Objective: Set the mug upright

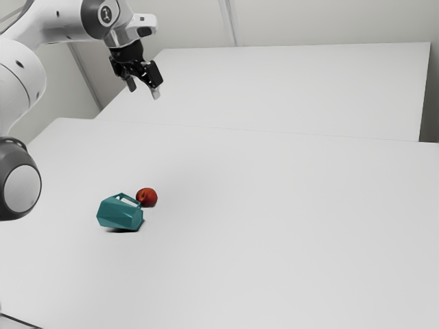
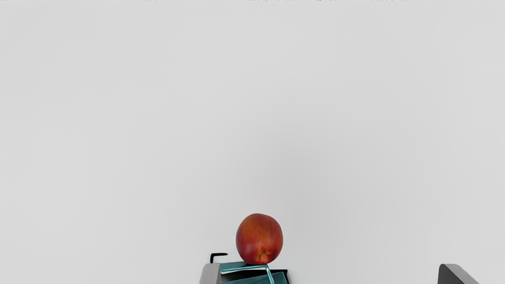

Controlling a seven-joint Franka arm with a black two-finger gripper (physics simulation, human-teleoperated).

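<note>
Mug (image 1: 120, 214) | exterior: full body, tipped | wrist: partly behind jaws

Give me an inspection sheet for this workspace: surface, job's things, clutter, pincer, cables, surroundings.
Surface: white table, smooth and plain.
Job's things: teal mug lying on its side, not upright.
Clutter: red-orange fruit close by the mug's handle; contact can't be told.
Pincer: black pincer open, raised above the table, holding nothing.
Cables: thin dark line in the exterior view's lower left corner; can't tell whether it's a cable.
Surroundings: pale walls behind.
</note>
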